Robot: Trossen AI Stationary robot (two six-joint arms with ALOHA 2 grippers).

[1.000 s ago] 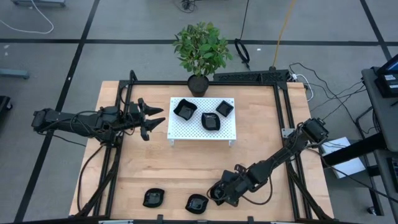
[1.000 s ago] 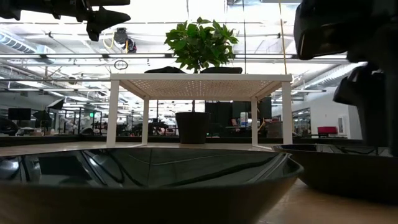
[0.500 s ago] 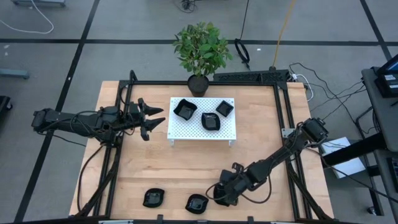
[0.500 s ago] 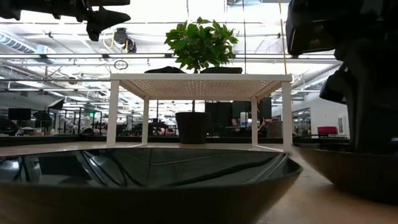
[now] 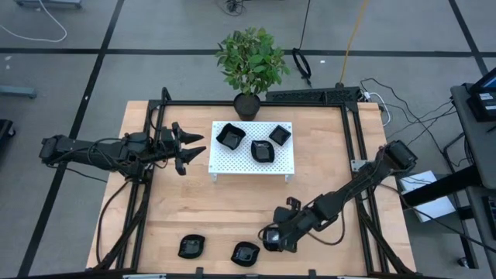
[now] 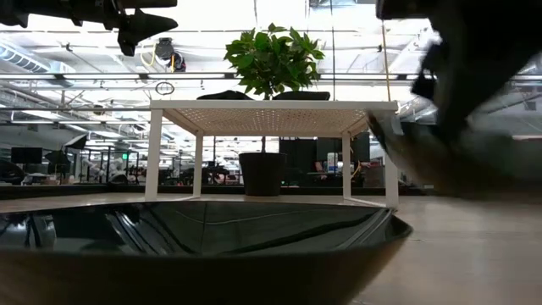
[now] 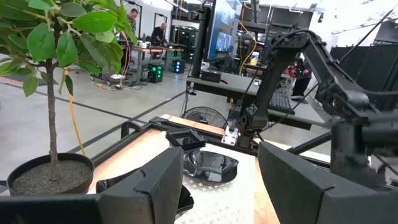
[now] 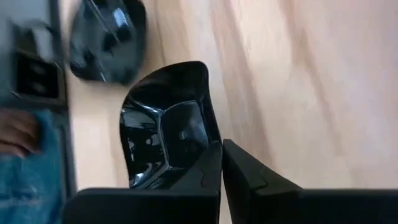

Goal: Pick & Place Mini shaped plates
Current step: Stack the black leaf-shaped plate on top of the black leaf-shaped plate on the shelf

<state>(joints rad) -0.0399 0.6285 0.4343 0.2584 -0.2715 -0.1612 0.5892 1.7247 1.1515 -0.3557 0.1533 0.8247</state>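
Observation:
Three mini shaped plates, glossy black [image 5: 263, 151], rest on the white perforated platform [image 5: 232, 164]. Two more [image 5: 191, 246] [image 5: 246, 253] lie on the wood near the table's front edge; one of them fills the low view's foreground [image 6: 195, 241]. My right gripper [image 5: 271, 236] is shut on another plate [image 8: 165, 134] just right of those two; in the low view that plate [image 6: 432, 152] hangs above the table. My left gripper [image 5: 203, 145] stands open and raised, left of the platform, with nothing between its fingers [image 7: 155, 186]. My right gripper pinches the plate's rim [image 8: 208, 152] between its two fingers, at one edge of the dish. The plate is lifted clear of the table and tipped, with its hollow side facing my wrist camera.
A potted plant [image 5: 249, 62] stands behind the platform at the far edge. Black frame rails [image 5: 353, 132] run along the table's sides. Bare wood [image 5: 232, 209] lies between the platform and the front plates. A person's hand [image 8: 15, 134] shows past the near edge.
My right gripper has taken hold of the plate that lay at the front right and raised it off the table. The plate now hangs clear and tipped, where it lay flat a second ago.

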